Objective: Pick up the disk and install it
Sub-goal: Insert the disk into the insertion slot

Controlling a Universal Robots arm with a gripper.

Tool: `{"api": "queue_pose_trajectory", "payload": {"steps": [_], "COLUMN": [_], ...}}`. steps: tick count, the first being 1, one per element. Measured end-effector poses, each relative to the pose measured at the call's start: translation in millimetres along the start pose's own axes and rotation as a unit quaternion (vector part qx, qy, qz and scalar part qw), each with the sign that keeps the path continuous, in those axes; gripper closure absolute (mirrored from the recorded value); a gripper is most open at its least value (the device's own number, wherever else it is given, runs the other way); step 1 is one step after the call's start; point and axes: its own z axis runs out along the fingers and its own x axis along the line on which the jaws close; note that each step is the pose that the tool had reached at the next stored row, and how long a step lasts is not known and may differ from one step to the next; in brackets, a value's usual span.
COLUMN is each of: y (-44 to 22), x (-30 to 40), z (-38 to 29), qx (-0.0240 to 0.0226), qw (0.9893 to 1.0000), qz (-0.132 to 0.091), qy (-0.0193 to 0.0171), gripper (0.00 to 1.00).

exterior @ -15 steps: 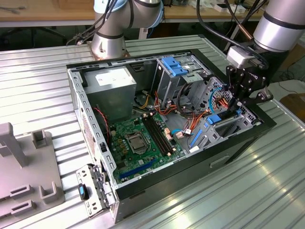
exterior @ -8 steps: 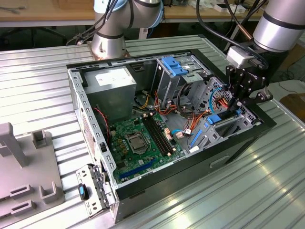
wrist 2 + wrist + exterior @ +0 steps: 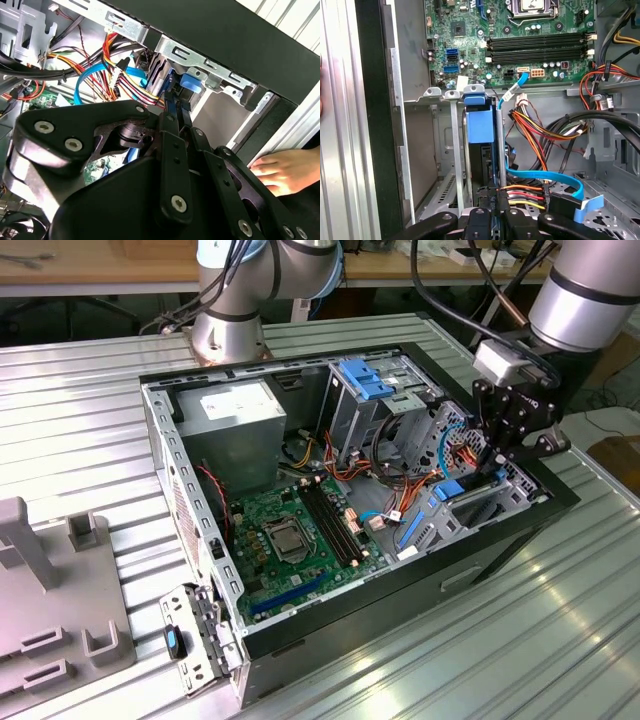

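Observation:
The disk (image 3: pixel 480 130), a thin drive in a bright blue carrier, stands on edge inside the metal drive bay (image 3: pixel 454 150) at the corner of the open computer case (image 3: pixel 160 440). Its blue handle end (image 3: pixel 189 82) points toward the motherboard. My gripper (image 3: pixel 500 462) hangs over the case's edge on the exterior view's right. In both wrist views its black fingers (image 3: pixel 485 215) close narrowly on the disk's rear edge, beside the red, yellow and orange power wires (image 3: pixel 525 195). The gripper (image 3: pixel 176 107) is shut on the disk.
A green motherboard (image 3: pixel 290 540), a grey power supply with a white label (image 3: pixel 235 415) and a pale blue latch on the drive cage (image 3: pixel 365 378) lie inside the case. Blue data cable (image 3: pixel 545 177) runs by the bay. A person's hand (image 3: pixel 280 170) rests on the ribbed table. A grey fixture (image 3: pixel 50 590) stands at the exterior view's left.

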Motion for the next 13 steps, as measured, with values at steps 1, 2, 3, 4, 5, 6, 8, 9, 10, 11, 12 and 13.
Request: {"api": "queue_pose_trajectory", "payload": {"steps": [1,2,3,4,5,6,8,9,10,11,12,13], "y": [0.0,0.0,0.1,0.1,0.1,0.1,0.2,0.2,0.2,0.3,0.3,0.4], "x": [0.0,-0.1,-0.1,-0.1,-0.1,-0.1,-0.1,-0.2,-0.2,-0.2,-0.3,-0.3], "z": [0.5,0.7,0.9,1.0,1.3,1.5,1.9,2.5,2.9,3.2,3.7,4.4], "qx": [0.0,0.0001,0.0,0.0001,0.0001,0.0001,0.0001,0.0001,0.0001,0.0001,0.0001,0.0001], "qw": [1.0,1.0,1.0,1.0,1.0,1.0,1.0,1.0,1.0,1.0,1.0,1.0], "qz": [0.0,0.0,-0.001,-0.001,-0.001,-0.001,-0.001,-0.002,-0.002,-0.002,-0.002,-0.002], "qy": [0.0,-0.0001,-0.0001,-0.0001,-0.0001,-0.0002,-0.0004,-0.0008,-0.0009,-0.0011,-0.0013,-0.0017], "gripper": [0.84,0.84,0.84,0.84,0.84,0.84,0.84,0.84,0.84,0.84,0.84,0.84]}}
